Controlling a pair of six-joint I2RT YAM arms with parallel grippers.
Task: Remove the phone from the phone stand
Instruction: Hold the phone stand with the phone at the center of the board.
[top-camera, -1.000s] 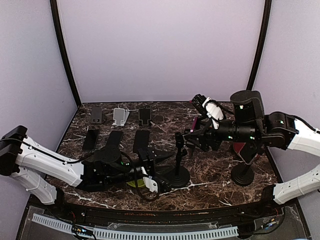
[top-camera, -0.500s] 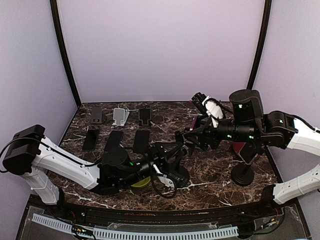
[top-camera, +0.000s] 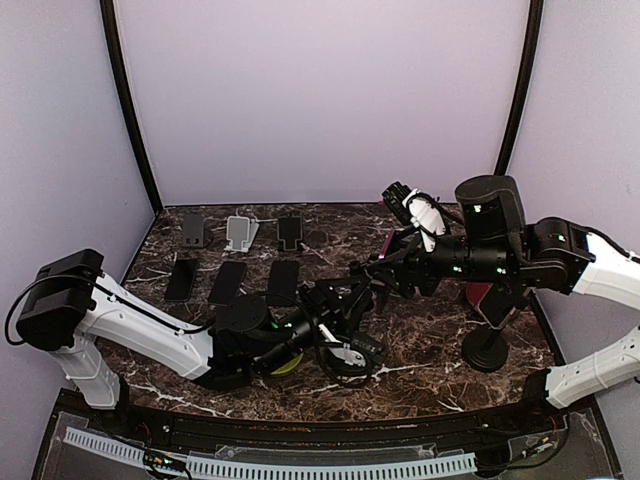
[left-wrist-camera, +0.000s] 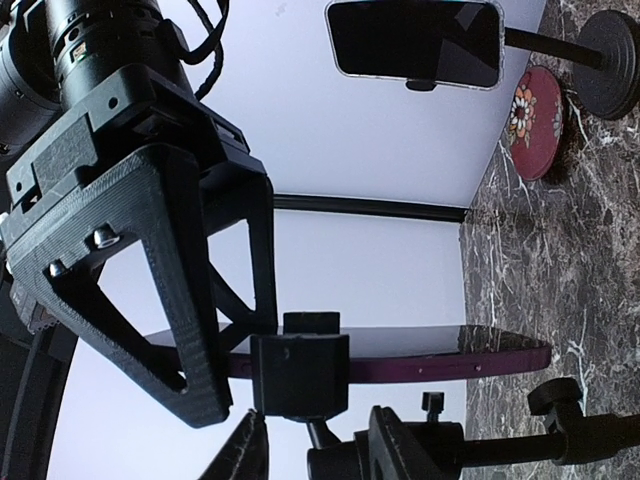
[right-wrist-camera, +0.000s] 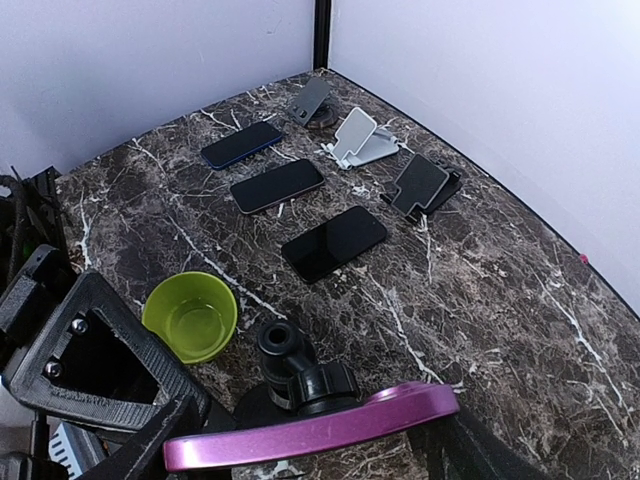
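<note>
The purple phone (right-wrist-camera: 310, 430) stands upright in the black clamp (left-wrist-camera: 298, 375) of the phone stand (top-camera: 352, 352) at mid-table. My right gripper (right-wrist-camera: 310, 445) spans the phone's long edges, one finger (left-wrist-camera: 170, 300) at each side, shut on it. In the top view only a sliver of the phone (top-camera: 388, 243) shows by the right gripper (top-camera: 385, 272). My left gripper (left-wrist-camera: 320, 450) sits just under the clamp, its fingers either side of the stand's neck (left-wrist-camera: 335, 455). A thin gap shows on one side. From above, the left gripper (top-camera: 358, 300) is at the stand's pole.
A green bowl (right-wrist-camera: 190, 318) stands beside the stand's base. Three phones (top-camera: 227, 282) lie flat at the left, with three small stands (top-camera: 240, 232) behind them. A second pole stand (top-camera: 487, 350) at the right holds another phone (left-wrist-camera: 415, 42), near a red coaster (left-wrist-camera: 535, 120).
My left arm has swung right and up to the stand, and its jaws have narrowed around the neck. The right arm has hardly moved.
</note>
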